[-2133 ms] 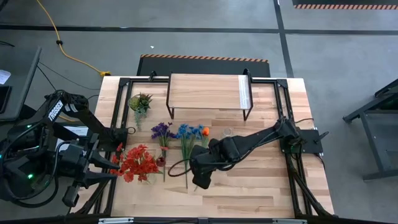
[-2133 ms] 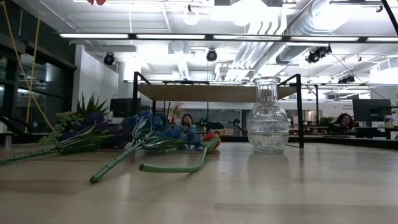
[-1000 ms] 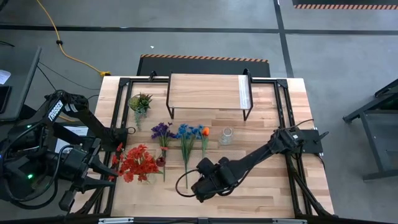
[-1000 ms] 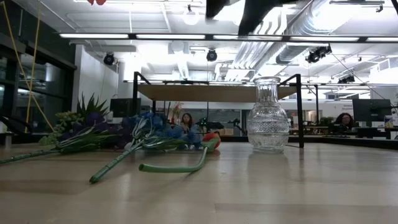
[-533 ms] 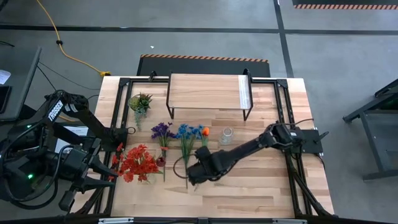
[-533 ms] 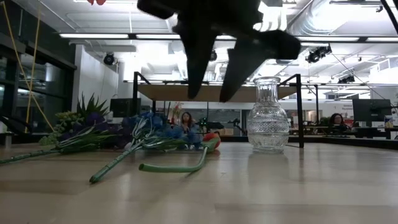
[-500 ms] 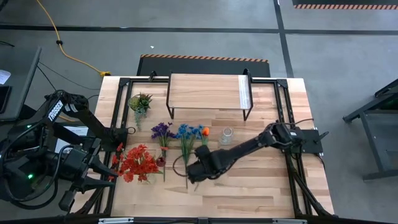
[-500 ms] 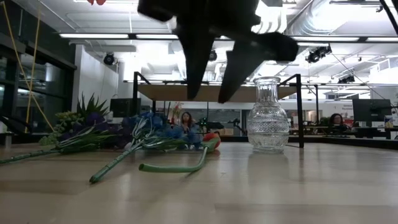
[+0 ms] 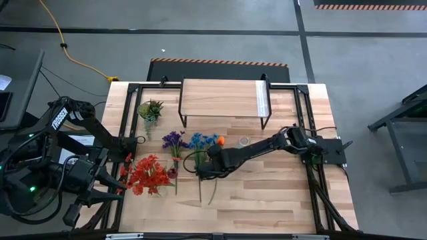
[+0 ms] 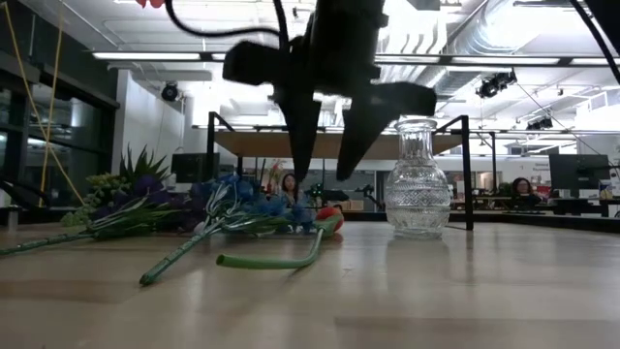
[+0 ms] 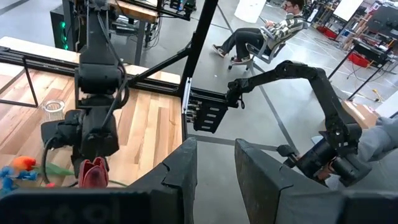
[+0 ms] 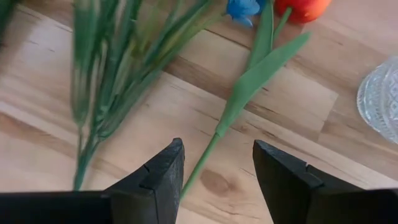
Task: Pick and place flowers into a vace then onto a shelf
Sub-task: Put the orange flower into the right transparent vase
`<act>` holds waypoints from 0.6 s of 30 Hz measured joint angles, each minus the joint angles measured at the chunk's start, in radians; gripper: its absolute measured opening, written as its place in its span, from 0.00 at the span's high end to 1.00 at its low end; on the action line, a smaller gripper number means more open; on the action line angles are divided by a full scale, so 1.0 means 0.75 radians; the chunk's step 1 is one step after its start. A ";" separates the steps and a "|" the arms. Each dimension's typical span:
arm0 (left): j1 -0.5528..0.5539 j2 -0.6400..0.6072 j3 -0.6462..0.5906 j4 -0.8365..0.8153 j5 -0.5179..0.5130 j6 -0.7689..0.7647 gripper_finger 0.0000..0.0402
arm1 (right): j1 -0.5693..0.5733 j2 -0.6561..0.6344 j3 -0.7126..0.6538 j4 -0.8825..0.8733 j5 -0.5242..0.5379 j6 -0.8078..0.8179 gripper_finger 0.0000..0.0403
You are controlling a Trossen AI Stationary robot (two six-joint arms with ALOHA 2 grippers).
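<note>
Orange flower [image 12: 297, 7] stem — between open jaws

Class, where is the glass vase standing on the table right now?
In the high view the glass vase stands upright mid-table, just in front of the shelf toward its right end, with the orange flower beside it on its left.

Right hand [image 12: 214, 168] has bare surface [image 12: 298, 118] below its tips; orange flower's stem [image 12: 249, 84] between them, glass vase [image 12: 380, 96] just beside.
</note>
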 joint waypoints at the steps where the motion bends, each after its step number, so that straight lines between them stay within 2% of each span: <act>1: 0.000 0.000 0.000 0.000 0.000 0.000 0.64 | -0.004 0.011 0.000 0.002 -0.007 0.000 0.55; 6: 0.000 0.000 0.000 -0.001 0.000 0.000 0.64 | -0.011 0.068 0.001 0.008 -0.055 -0.001 0.55; 18: 0.000 0.000 0.000 -0.001 0.000 0.000 0.64 | -0.016 0.145 0.001 0.024 -0.061 -0.001 0.55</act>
